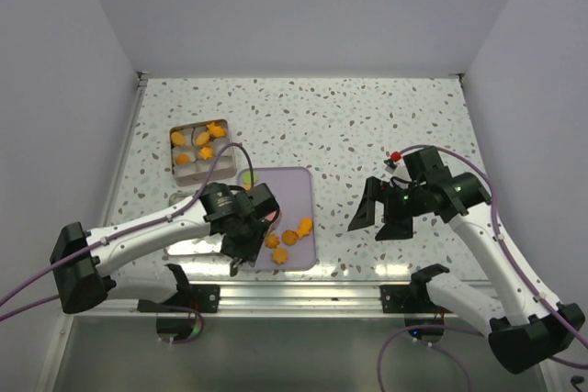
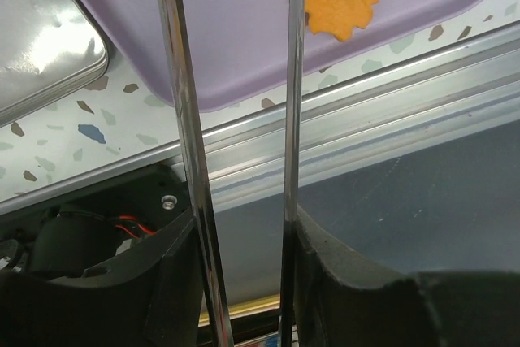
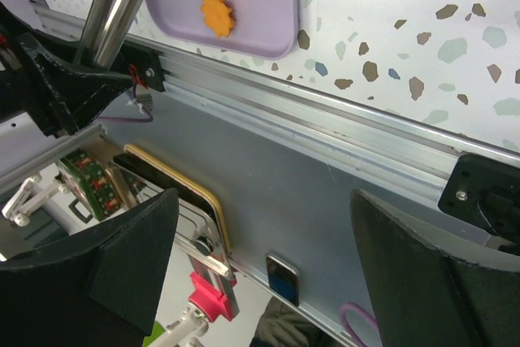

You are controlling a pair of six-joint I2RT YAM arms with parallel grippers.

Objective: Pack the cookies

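While I am pinching the metal tongs in the left claw, half-closed on both blades to reach the cookies lying on the purple tray, the right claw is hanging wide open and empty over the desk, well apart. The tray's near edge is sitting just beside the rail, leaving the tongs little room there.

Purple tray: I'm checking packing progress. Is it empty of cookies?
No, several orange cookies lie on the tray.
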